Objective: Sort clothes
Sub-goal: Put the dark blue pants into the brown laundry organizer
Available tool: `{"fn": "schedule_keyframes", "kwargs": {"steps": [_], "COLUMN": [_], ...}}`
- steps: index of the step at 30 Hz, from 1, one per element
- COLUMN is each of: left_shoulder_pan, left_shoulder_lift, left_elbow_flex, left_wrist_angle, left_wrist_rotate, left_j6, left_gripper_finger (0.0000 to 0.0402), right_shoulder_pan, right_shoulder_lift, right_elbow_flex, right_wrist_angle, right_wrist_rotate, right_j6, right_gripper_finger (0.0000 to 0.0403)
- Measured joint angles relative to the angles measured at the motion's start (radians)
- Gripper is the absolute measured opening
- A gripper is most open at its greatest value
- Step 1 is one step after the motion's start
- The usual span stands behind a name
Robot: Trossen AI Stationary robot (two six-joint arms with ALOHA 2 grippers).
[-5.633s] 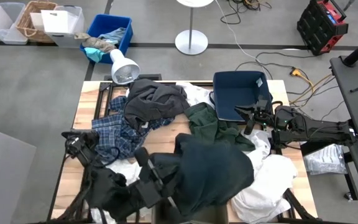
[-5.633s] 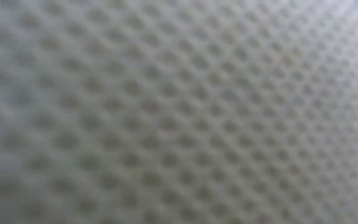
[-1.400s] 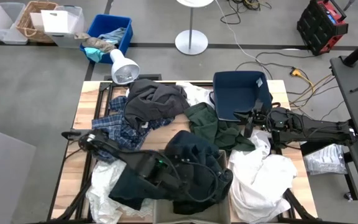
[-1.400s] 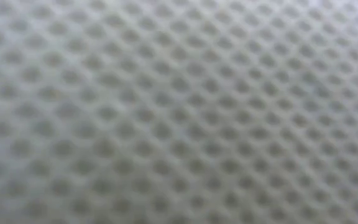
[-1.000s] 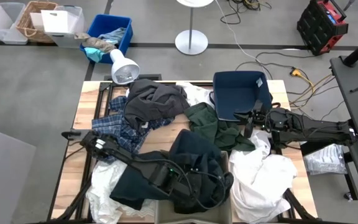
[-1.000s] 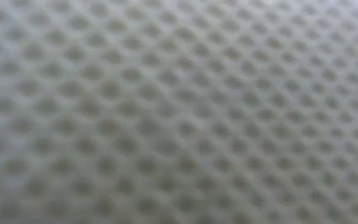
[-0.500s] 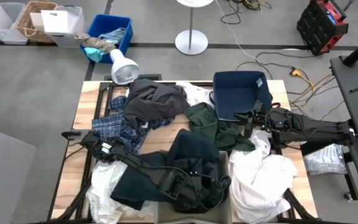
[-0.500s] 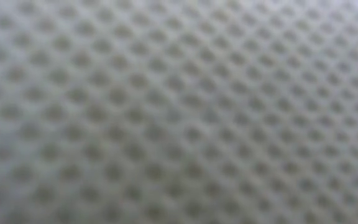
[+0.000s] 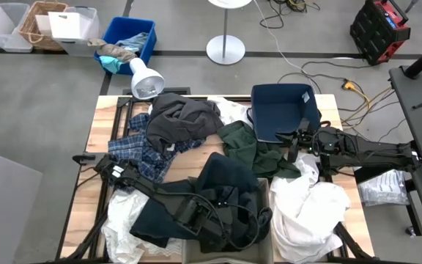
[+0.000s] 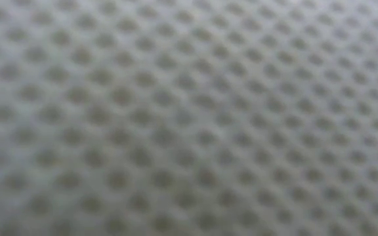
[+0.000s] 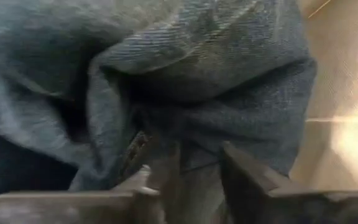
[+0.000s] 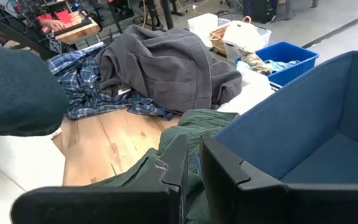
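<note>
The black garment [image 9: 229, 180] lies bunched at the table's near middle, and my left arm reaches over it from the left. In the left wrist view my left gripper [image 11: 201, 180] is partly open at its dark fabric [image 11: 197, 74]. My right gripper [image 12: 192, 167] is shut and empty. It hovers over the dark green garment [image 9: 244, 143], beside the blue bin [image 9: 280, 110]. The charcoal grey garment [image 9: 182, 121] lies on the plaid shirt [image 9: 134, 154] at the far left. White garments lie at the near right [image 9: 310, 213] and near left [image 9: 123, 220]. How many layers, if any, my left gripper holds between its two fingers [image 11: 166, 171] I cannot tell. The black garment lies heaped beyond the fingers, slack.
White mesh fabric covers the low view [image 10: 189, 118]. A grey container wall [image 9: 265, 209] stands beside the black garment. On the floor beyond the far edge are a blue crate of rags [image 9: 127, 40], a lamp head [image 9: 146, 82] and clear boxes [image 9: 6, 26].
My left arm has come down over the black garment. The garment stays bunched where it was.
</note>
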Motion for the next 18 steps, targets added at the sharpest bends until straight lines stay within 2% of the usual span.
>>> {"fn": "schedule_keyframes", "kwargs": {"steps": [3,7,10,12,16,18], "left_shoulder_pan": [0.000,0.000,-0.001,0.000,0.006,0.021], "left_shoulder_lift": [-0.023,-0.071,-0.118,-0.155,-0.227,-0.257], "left_elbow_flex": [0.000,0.000,0.000,0.000,0.001,0.001], "left_wrist_angle": [-0.001,-0.001,-0.005,-0.009,-0.053,-0.096], "left_wrist_rotate": [0.023,0.124,0.103,0.018,-0.349,-0.461], "left_j6": [0.014,0.069,0.118,0.176,0.263,0.262], "left_gripper_finger": [0.0157,0.0208,0.0226,0.0229,0.0225,0.0221], "right_shoulder_pan": [0.000,0.000,0.000,0.000,0.000,0.000], "right_shoulder_lift": [0.000,0.000,0.000,0.000,0.000,0.000], "right_elbow_flex": [0.000,0.000,0.000,0.000,0.000,0.000], "right_wrist_angle": [0.000,0.000,0.000,0.000,0.000,0.000], "right_wrist_rotate": [0.000,0.000,0.000,0.000,0.000,0.000], "right_j6": [0.000,0.001,0.002,0.002,0.002,0.002], "right_gripper_finger": [0.0034,0.0034,0.0034,0.0034,0.0034,0.0034]}}
